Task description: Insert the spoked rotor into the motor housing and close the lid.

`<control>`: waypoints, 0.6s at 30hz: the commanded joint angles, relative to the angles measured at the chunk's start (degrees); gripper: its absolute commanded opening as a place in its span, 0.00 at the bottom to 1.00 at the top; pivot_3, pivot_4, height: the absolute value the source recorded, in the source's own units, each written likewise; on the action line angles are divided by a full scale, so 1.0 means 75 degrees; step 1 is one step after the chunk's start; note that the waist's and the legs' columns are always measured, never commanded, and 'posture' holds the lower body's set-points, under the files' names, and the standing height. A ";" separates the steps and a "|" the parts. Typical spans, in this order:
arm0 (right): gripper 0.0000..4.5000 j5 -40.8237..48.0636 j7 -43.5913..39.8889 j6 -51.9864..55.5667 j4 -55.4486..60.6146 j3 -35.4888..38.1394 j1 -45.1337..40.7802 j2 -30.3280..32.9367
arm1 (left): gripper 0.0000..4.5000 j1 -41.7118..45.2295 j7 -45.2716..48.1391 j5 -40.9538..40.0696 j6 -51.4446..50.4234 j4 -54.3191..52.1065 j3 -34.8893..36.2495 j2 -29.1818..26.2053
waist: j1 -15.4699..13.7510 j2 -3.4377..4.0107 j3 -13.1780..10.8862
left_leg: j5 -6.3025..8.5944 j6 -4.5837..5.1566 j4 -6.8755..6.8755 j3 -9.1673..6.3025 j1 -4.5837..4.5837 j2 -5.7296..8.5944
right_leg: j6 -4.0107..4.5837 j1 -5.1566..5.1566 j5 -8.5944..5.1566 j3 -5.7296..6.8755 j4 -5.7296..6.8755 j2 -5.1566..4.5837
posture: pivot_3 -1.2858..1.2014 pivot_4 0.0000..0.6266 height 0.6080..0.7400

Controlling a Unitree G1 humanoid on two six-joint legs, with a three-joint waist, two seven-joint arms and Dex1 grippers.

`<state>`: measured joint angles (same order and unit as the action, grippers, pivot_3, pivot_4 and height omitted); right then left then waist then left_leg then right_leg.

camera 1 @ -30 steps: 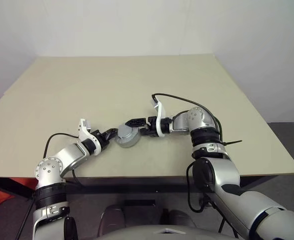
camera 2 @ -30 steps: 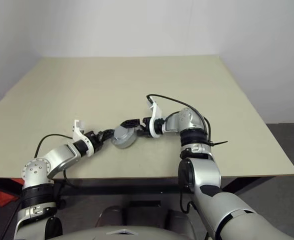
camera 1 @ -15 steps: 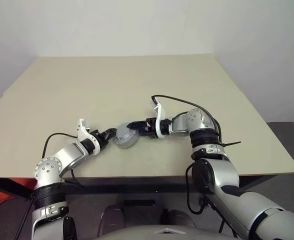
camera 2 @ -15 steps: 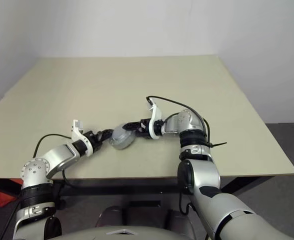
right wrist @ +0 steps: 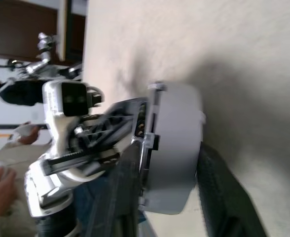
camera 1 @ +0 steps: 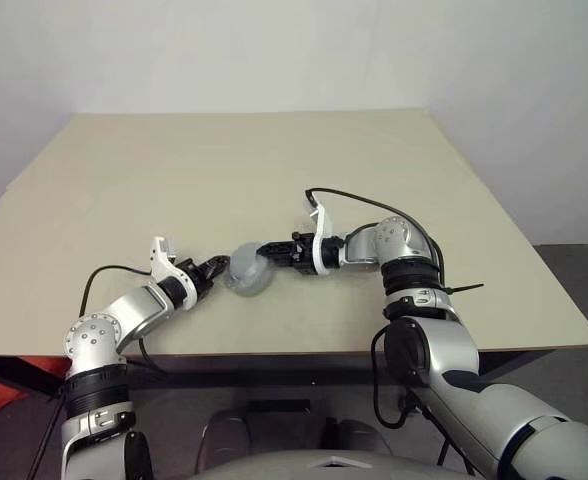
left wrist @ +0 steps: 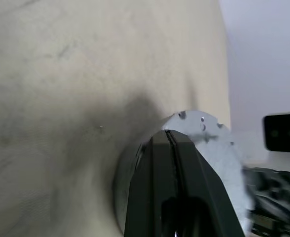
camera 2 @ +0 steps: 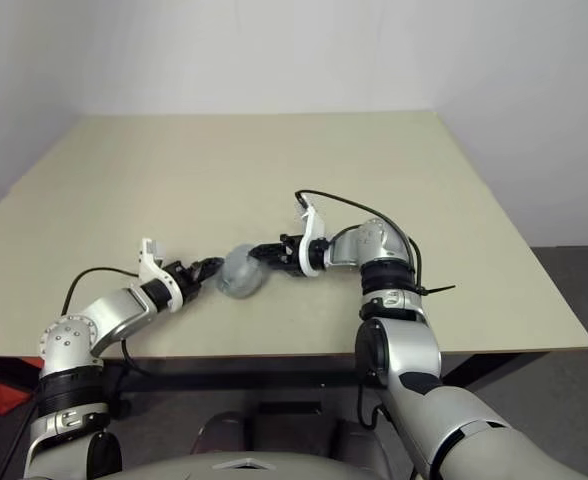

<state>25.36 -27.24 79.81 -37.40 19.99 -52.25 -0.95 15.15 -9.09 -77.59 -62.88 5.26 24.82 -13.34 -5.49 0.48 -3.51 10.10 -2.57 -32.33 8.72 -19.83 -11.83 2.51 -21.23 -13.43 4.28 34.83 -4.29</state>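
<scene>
The housing (camera 1: 248, 271) is off the table (camera 1: 274, 170), held in the air near its front edge between the two grippers. In the right wrist view it reads as one thick grey puck, seen edge-on, with a flat plate against one face, which I take to be the lid (right wrist: 151, 143), already seated or nearly so. No black rotor lies loose on the table, so it is most likely inside (I cannot see into the housing to be sure).

The right gripper (right wrist: 167, 163) has its two fingers straddling the puck, one on each flat face, narrowed onto it. The left gripper (camera 1: 214, 267) has its fingers pressed together with no gap; its tip sits at the puck's rim, but whether it pinches the edge I cannot tell.

By my judgement, what is left is pressing the lid fully home and setting the closed unit down.
</scene>
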 commanded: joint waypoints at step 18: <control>0.28 0.0671 0.0898 -0.0932 -0.1208 0.1272 -0.0766 -0.0300 | 0.00 -0.0066 0.0643 0.0477 0.0552 -0.0180 0.0051 0.0122 | 0.0028 0.0000 0.0000 | -0.0013 -0.0022 0.0000 0.0001 0.0022 -0.0003 | -0.0019 0.0006 -0.0010 0.0001 0.0010 0.0004 | 0.52 0.00 1.00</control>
<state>27.27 -21.77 76.00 -45.82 27.14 -54.53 -1.66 14.80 -5.50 -74.28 -59.59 5.73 24.85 -12.45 -5.29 0.48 -3.51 9.99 -2.76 -32.33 8.73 -19.68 -11.85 2.39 -21.21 -13.51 4.29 34.93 -4.25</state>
